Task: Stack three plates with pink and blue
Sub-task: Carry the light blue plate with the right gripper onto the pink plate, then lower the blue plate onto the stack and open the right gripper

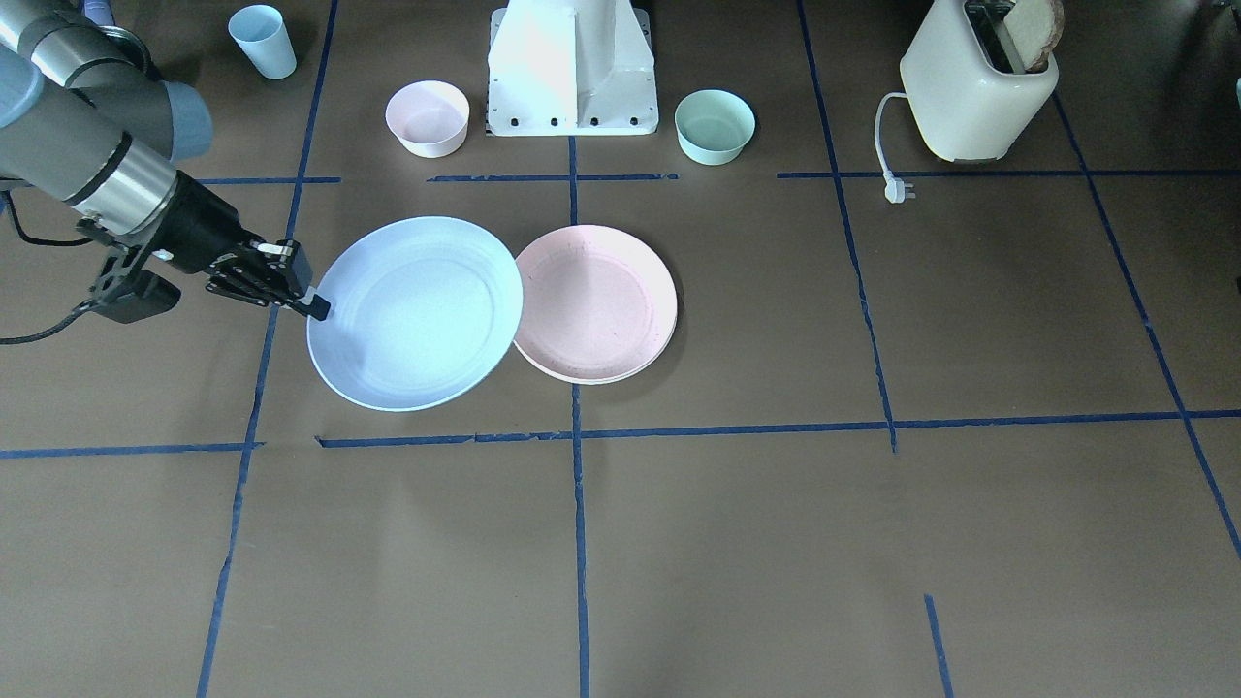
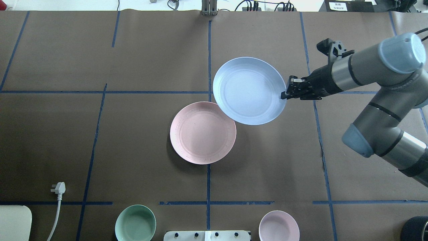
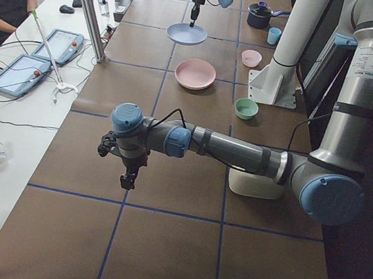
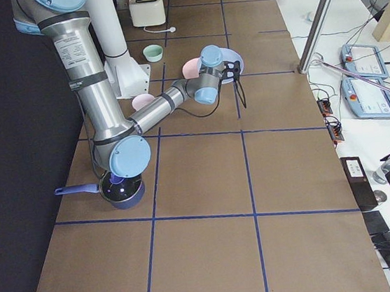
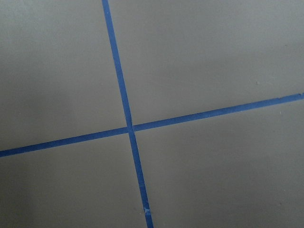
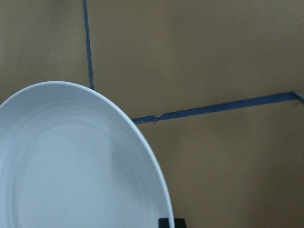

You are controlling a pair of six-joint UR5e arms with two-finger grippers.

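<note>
Even, diffuse light from above; matte brown desk [image 1: 737, 543] without glare. White robot base [image 1: 572, 68] blown out in front-facing view. Soft broad shadow on desk beneath blue plate [image 2: 249, 90] in overhead view; thin shadow edging pink plate [image 2: 202, 132]. Right hand [image 1: 315, 308] throws faint shade onto blue plate. Side views bowed at edges. Left wrist view dimmer toward left, slightly soft.
</note>
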